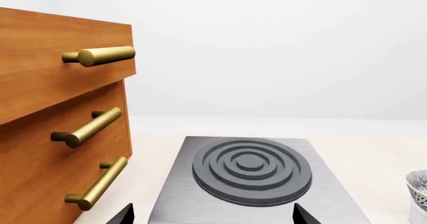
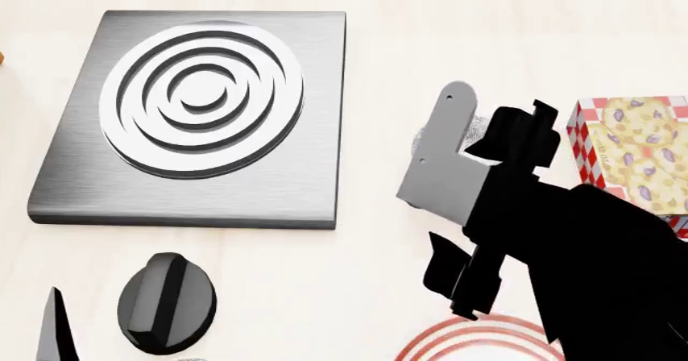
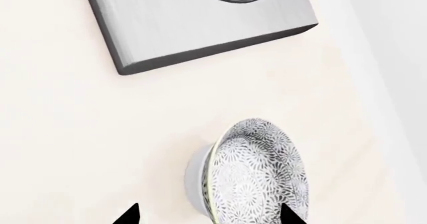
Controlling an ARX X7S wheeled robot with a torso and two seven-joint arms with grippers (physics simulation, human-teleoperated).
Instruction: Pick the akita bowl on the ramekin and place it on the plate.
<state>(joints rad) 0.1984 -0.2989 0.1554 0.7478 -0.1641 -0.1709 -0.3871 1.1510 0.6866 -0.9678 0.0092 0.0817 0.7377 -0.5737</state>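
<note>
Pale cream countertop (image 2: 366, 280) fills the head view. Nearest, at the bottom edge, an arc of the plate (image 2: 473, 338) shows its thin red rings, partly hidden by the right arm. Left of it stands a black knob-shaped object (image 2: 164, 303).

Farther on, the right arm reaches forward and its gripper (image 3: 208, 215) hangs above the akita bowl (image 3: 257, 176). In the right wrist view the two black fingertips (image 3: 128, 216) stand apart on either side of the bowl, the jaws spread and holding nothing. The speckled bowl sits tilted in the ramekin (image 3: 195, 181), whose white wall peeps out beside it. Only a sliver of the pattern is seen past the arm in the head view. To the right lies a red-checked box (image 2: 634, 155) printed with food.

Beyond, a brushed-metal hob (image 2: 199, 119) with concentric burner rings lies flat. The left gripper (image 1: 210, 215) hovers before the hob, its tips wide apart and empty. Beside the hob stands a wooden drawer unit (image 1: 40, 129) with brass handles (image 1: 90, 126), and behind is a plain white wall (image 1: 280, 49).
</note>
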